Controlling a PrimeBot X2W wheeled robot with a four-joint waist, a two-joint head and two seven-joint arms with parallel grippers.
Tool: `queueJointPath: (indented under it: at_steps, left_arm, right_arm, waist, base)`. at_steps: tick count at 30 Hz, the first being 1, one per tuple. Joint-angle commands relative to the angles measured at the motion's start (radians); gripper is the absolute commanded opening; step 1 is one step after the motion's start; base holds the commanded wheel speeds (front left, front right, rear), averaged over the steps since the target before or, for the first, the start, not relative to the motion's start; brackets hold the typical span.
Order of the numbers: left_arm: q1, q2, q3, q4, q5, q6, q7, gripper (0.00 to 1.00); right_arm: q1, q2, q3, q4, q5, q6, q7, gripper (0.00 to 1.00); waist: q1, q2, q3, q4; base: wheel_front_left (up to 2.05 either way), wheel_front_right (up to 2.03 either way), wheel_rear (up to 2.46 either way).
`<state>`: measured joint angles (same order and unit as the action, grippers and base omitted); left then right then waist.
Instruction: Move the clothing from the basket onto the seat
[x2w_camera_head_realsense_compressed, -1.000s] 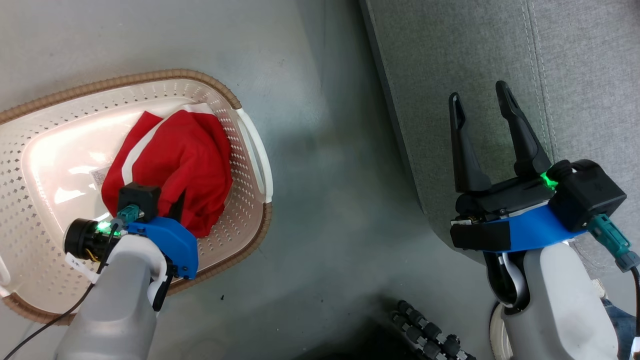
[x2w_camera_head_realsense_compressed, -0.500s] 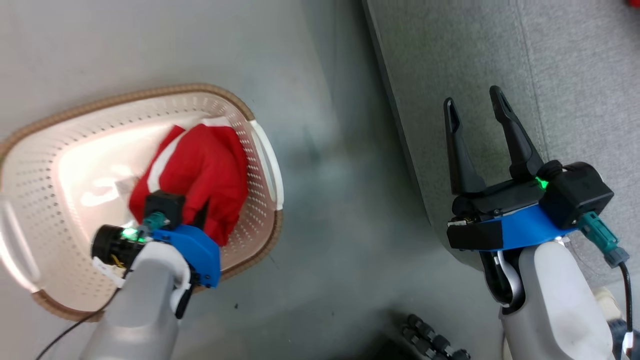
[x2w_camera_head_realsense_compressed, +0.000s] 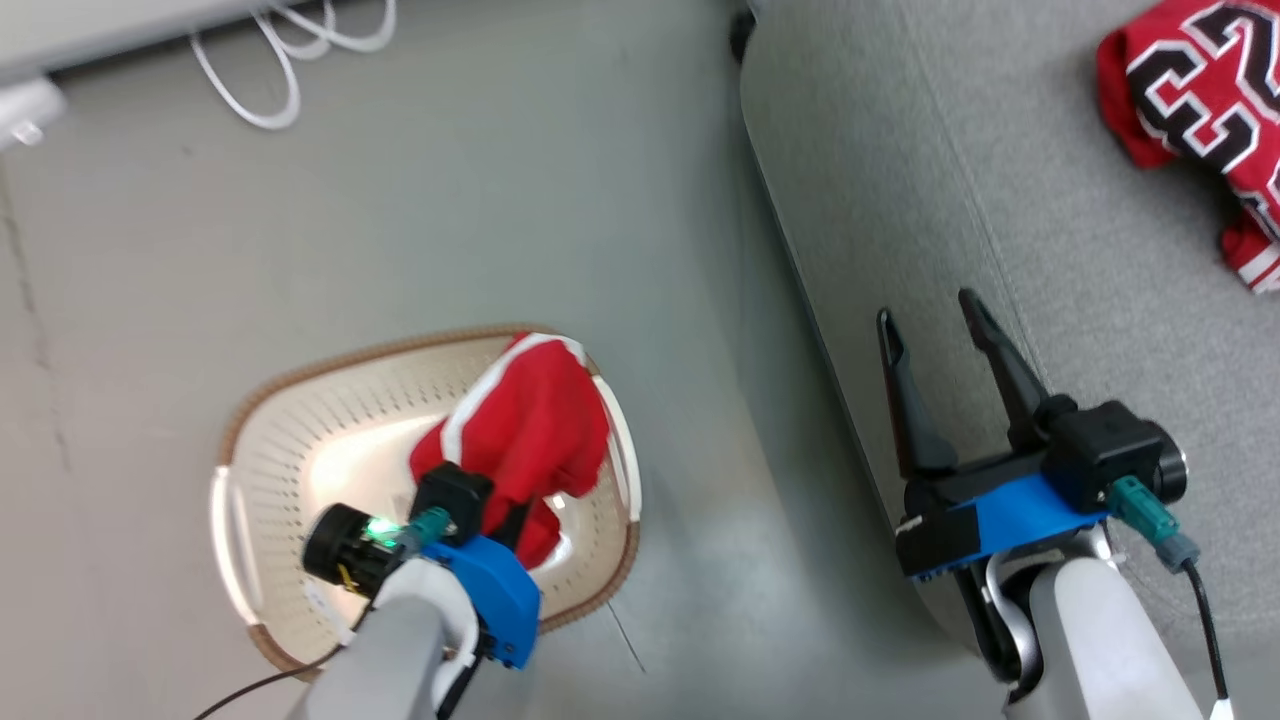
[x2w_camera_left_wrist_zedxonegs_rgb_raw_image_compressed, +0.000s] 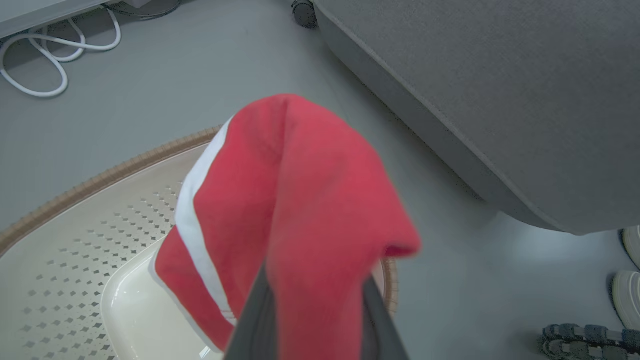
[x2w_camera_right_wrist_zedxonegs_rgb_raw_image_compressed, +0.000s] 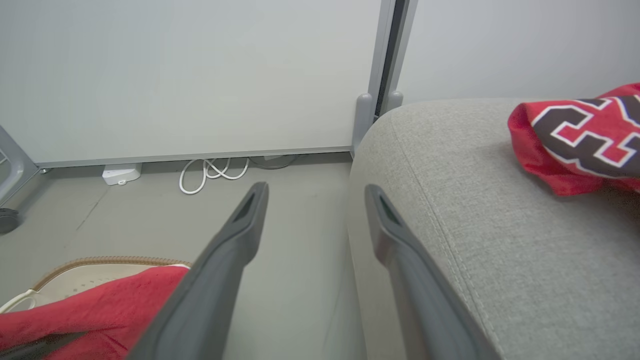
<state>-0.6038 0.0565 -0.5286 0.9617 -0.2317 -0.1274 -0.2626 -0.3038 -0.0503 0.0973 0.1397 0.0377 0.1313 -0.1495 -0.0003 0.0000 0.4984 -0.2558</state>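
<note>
Clenching: your left end effector (x2w_camera_left_wrist_zedxonegs_rgb_raw_image_compressed: 315, 300) is clamped on the red garment (x2w_camera_left_wrist_zedxonegs_rgb_raw_image_compressed: 300, 190), whose cloth is draped over both fingers.
Under it: the basket (x2w_camera_head_realsense_compressed: 300, 430) stands on the floor (x2w_camera_head_realsense_compressed: 500, 200), with the garment hanging over its seat-side end.
Right end effector (x2w_camera_head_realsense_compressed: 928, 308): released, fingers spread and empty, above the seat (x2w_camera_head_realsense_compressed: 1050, 250) edge.
Beyond its fingertips: the jersey (x2w_camera_head_realsense_compressed: 1200, 90) lies on the seat, well apart.

Note grey floor (x2w_camera_head_realsense_compressed: 450, 220). Locate looped white cable (x2w_camera_head_realsense_compressed: 290, 60) on floor along base of pale wall panel (x2w_camera_right_wrist_zedxonegs_rgb_raw_image_compressed: 190, 75); white plug block (x2w_camera_right_wrist_zedxonegs_rgb_raw_image_compressed: 120, 174) just beside loops. Check grey upright post (x2w_camera_right_wrist_zedxonegs_rgb_raw_image_compressed: 387, 50) at panel's right edge. Dark caster (x2w_camera_right_wrist_zedxonegs_rgb_raw_image_compressed: 7, 220) near left edge, right wrist view.
</note>
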Motion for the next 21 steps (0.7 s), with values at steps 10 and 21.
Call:
queueJointPath:
  at_steps: [10, 21]
  left_arm:
    - [0.018, -0.005, -0.279, -0.16, -0.221, -0.004, -0.003, 0.0]
    - [-0.119, -0.005, -0.419, -0.245, -0.426, -0.004, 0.021, 0.0]
  right_arm:
    - [0.148, 0.0, -0.03, 0.01, -0.011, -0.001, 0.054, 1.0]
    - [0.253, 0.0, -0.042, -0.032, 0.002, -0.001, 0.101, 1.0]
  waist:
    - [0.0003, 0.0, -0.378, 0.181]
    - [0.0003, 0.0, -0.511, 0.262]
  base:
    - [0.0, 0.0, 0.0]
    - [0.0, 0.0, 0.0]
